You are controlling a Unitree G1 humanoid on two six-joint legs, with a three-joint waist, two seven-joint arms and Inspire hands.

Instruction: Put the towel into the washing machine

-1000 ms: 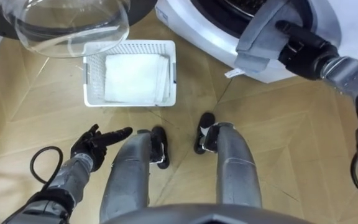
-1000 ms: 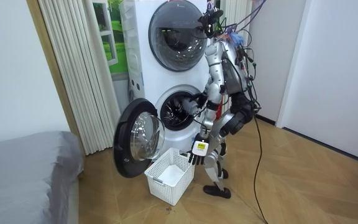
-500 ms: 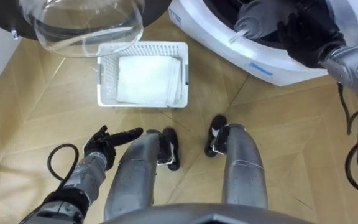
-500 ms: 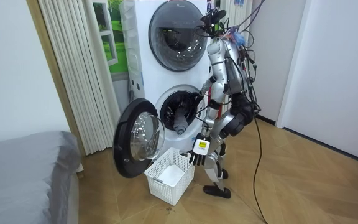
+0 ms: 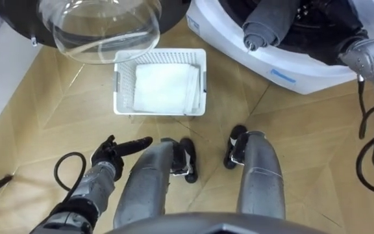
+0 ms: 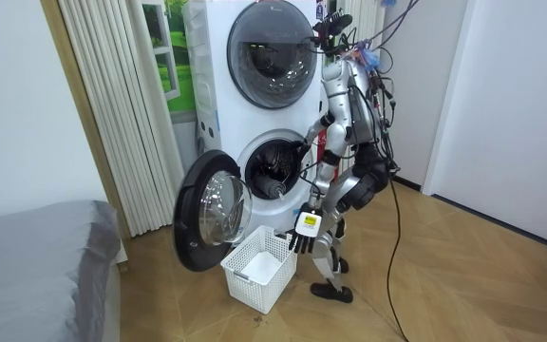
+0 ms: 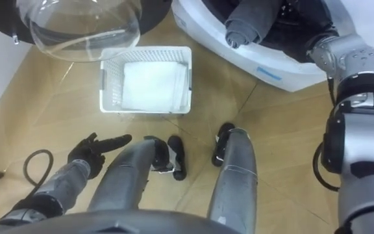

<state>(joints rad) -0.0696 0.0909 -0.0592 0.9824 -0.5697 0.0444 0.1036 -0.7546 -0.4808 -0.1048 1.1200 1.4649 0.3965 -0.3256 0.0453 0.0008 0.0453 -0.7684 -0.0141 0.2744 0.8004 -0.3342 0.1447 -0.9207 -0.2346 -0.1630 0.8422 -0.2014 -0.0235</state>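
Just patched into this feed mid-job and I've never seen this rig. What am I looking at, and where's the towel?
This is a two-legged humanoid robot standing at a front-loading washing machine. Two pictures come from the camera on its head, looking down past its own legs; the third from a camera across the room. On the wooden floor sits a white basket holding folded white cloth, beside the machine's open glass door. A rolled grey towel pokes from the drum mouth, and the right forearm reaches in beside it; its hand is opening, no longer gripping the towel. The left hand hangs open by the left leg.
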